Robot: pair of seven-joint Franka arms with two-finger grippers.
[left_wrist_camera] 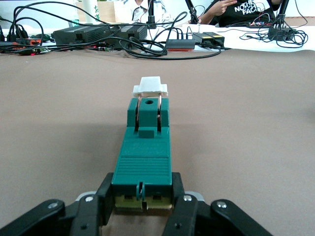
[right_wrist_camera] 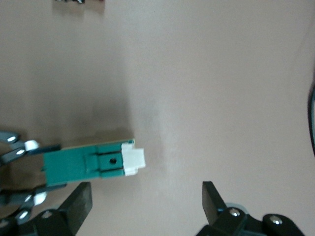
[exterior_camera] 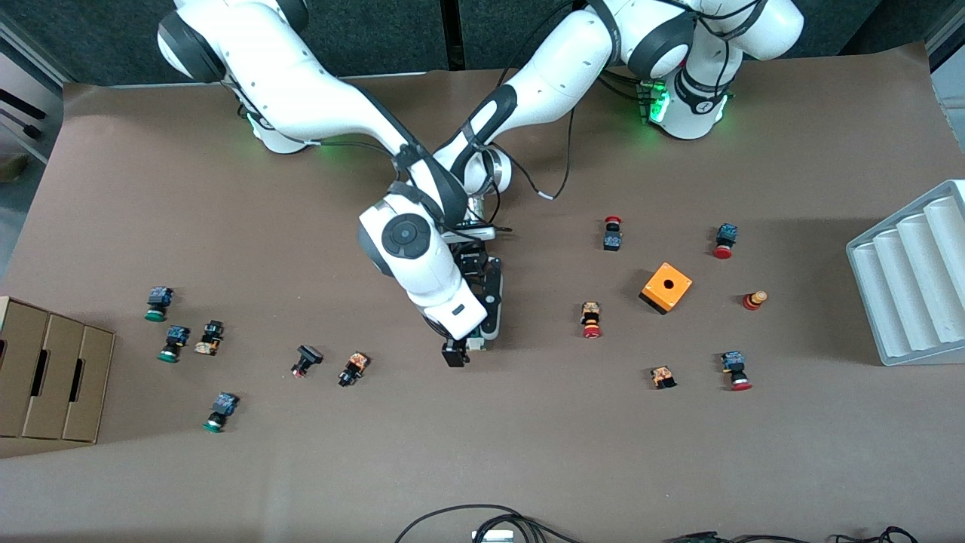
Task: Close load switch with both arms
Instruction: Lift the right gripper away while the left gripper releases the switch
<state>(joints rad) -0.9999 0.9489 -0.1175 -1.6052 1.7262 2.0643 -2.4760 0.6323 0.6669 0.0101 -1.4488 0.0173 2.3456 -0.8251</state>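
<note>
Load switch [left_wrist_camera: 142, 152] lies flat on the brown table [exterior_camera: 528, 452] near its middle, under the two crossed arms, with the orange cube [exterior_camera: 666, 287] out at about three o'clock from it in the front view. Its green body is clamped at one end by the left gripper [left_wrist_camera: 142, 209], fingers clenched on both narrow flanks. The white slider [left_wrist_camera: 150, 87] sticks out of the free end. The right gripper [right_wrist_camera: 147, 201] hangs over the table just beside that slider end, fingers spread wide and grasping nothing.

Judging by its look, the switch is a light, rigid plastic piece, smooth enough to skid on the table covering unless pinned. The flat flanks give the surest hold; the slider looks the more delicate part and wants a straight push along the body's length.

No marking on the switch is legible. In the left wrist view, a dark shirt at roughly one o'clock reads something like "NOI, NOK.".
</note>
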